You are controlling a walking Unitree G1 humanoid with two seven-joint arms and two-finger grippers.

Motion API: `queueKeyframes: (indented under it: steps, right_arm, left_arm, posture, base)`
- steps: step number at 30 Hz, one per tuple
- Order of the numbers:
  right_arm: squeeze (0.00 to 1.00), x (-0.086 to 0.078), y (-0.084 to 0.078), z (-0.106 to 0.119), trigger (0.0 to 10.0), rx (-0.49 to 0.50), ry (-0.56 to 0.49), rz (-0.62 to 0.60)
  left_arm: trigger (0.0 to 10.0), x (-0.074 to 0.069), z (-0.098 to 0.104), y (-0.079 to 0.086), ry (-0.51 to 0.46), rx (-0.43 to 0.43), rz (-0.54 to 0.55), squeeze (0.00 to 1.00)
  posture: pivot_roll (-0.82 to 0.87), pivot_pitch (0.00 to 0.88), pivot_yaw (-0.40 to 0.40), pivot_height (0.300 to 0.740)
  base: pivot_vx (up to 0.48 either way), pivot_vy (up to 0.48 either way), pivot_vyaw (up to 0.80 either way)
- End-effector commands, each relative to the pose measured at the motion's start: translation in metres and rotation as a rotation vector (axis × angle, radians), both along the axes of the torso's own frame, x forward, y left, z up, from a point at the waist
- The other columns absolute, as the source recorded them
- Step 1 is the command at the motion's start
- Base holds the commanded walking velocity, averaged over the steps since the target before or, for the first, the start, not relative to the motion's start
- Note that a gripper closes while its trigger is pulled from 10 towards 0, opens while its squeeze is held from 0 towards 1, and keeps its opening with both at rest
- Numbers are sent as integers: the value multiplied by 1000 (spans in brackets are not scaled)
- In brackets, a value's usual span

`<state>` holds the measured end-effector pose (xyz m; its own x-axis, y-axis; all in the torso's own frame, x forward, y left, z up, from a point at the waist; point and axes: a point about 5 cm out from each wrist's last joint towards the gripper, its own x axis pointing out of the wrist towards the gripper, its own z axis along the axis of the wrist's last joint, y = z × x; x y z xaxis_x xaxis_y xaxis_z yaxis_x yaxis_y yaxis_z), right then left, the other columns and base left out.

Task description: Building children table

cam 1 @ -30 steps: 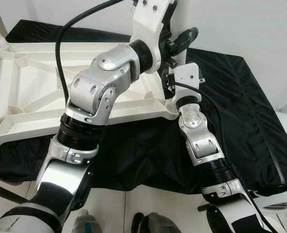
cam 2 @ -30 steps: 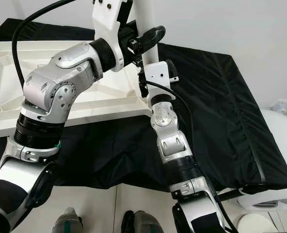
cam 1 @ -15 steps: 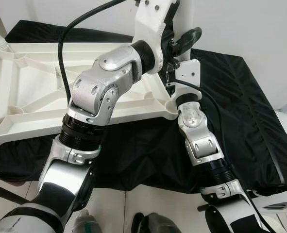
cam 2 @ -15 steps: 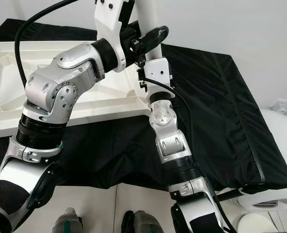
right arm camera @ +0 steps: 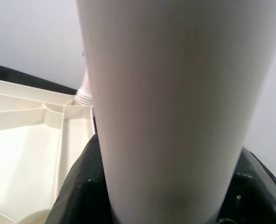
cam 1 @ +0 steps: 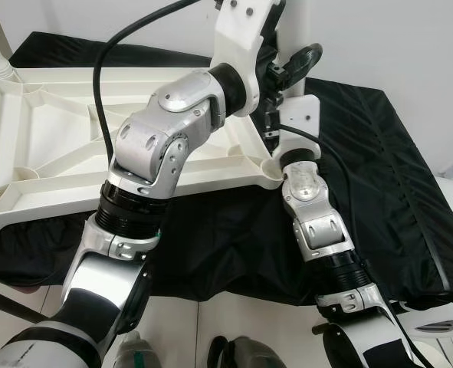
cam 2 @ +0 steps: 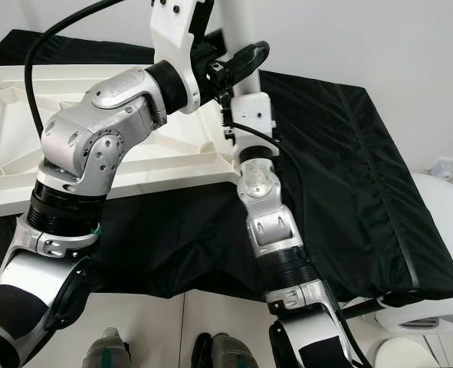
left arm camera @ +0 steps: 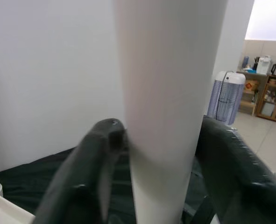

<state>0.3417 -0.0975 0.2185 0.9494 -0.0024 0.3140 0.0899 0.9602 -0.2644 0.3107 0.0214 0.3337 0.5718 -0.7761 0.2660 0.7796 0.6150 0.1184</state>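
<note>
The left gripper [left arm camera: 159,154] is clamped on the white table leg [left arm camera: 168,93], one black finger on each flank of the tube; the right gripper [right arm camera: 163,186] grips the same leg lower down, its fingers [right arm camera: 81,186] wrapped round the near side; the leg stands roughly upright, near the upturned white tabletop [cam 1: 50,146], which lies ribs-up on the black cloth [cam 1: 364,176] over a bed or bench; so the leg lies straight ahead of both grippers, the right one nearer the corner socket, the left one higher; the next move, I'd judge, is for the left gripper to let go and the right one to carry the leg to the right; the lower end is hidden behind the wrists, and the top of the leg is cut off, so how far it has seated, if at all, I cannot say.
</note>
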Motion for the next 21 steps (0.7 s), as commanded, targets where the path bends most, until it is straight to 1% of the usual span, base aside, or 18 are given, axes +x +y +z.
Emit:
queueKeyframes:
  steps: [1, 5, 9, 10, 11, 12, 14, 16, 17, 19, 20, 21]
  right_arm:
    - [0, 3, -8, -1, 10000, 25, 12, -33]
    - [0, 5, -11, 0, 10000, 34, 14, -45]
    - [0, 8, -18, 1, 10000, 53, 18, -73]
    - [0, 9, -21, 2, 10000, 58, 17, -83]
    - [0, 9, -21, 2, 10000, 58, 17, -83]
    - [0, 10, -24, 2, 10000, 62, 18, -91]
    - [0, 11, -27, 2, 10000, 65, 19, -100]
    - [0, 12, -31, 3, 10000, 72, 21, -110]
    - [0, 12, -31, 3, 10000, 72, 21, -110]
    - [0, 14, -35, 4, 10000, 81, 19, -117]
    - [0, 14, -35, 5, 10000, 82, 17, -119]
    - [0, 14, -35, 5, 10000, 82, 17, -119]
  left_arm:
    - [10000, -7, 6, -5, -15, -29, -44, 1000]
    - [10000, -10, 6, -6, -2, -58, -73, 1000]
    - [10000, -14, 6, -5, 21, -87, -97, 1000]
    - [10000, -14, 4, -4, 31, -95, -98, 510]
    - [10000, -14, 4, -4, 31, -95, -98, 510]
    - [10000, -15, 2, -2, 44, -106, -101, 0]
    - [10000, -14, -2, 0, 60, -114, -97, 0]
    - [10000, -13, -13, 3, 96, -111, -78, 0]
    - [10000, -13, -13, 3, 96, -111, -78, 0]
    - [10000, -10, -28, 5, 127, -80, -38, 0]
    - [10000, -8, -32, 6, 134, -69, -25, 0]
    - [10000, -8, -32, 6, 134, -69, -25, 0]
  posture:
    - [108, 59, -130, 740]
    - [107, 62, -129, 740]
    - [107, 64, -129, 740]
    - [104, 65, -128, 740]
    - [104, 65, -128, 740]
    - [104, 65, -128, 740]
    - [103, 65, -127, 740]
    - [104, 65, -128, 740]
    - [104, 65, -128, 740]
    - [103, 65, -128, 740]
    - [103, 65, -128, 740]
    - [103, 65, -128, 740]
  base:
    - [0, 0, 0]
    - [0, 0, 0]
    - [0, 0, 0]
    - [0, 0, 0]
    - [0, 0, 0]
    - [0, 0, 0]
    - [0, 0, 0]
    - [0, 0, 0]
    - [0, 0, 0]
    - [0, 0, 0]
    - [0, 0, 0]
    - [0, 0, 0]
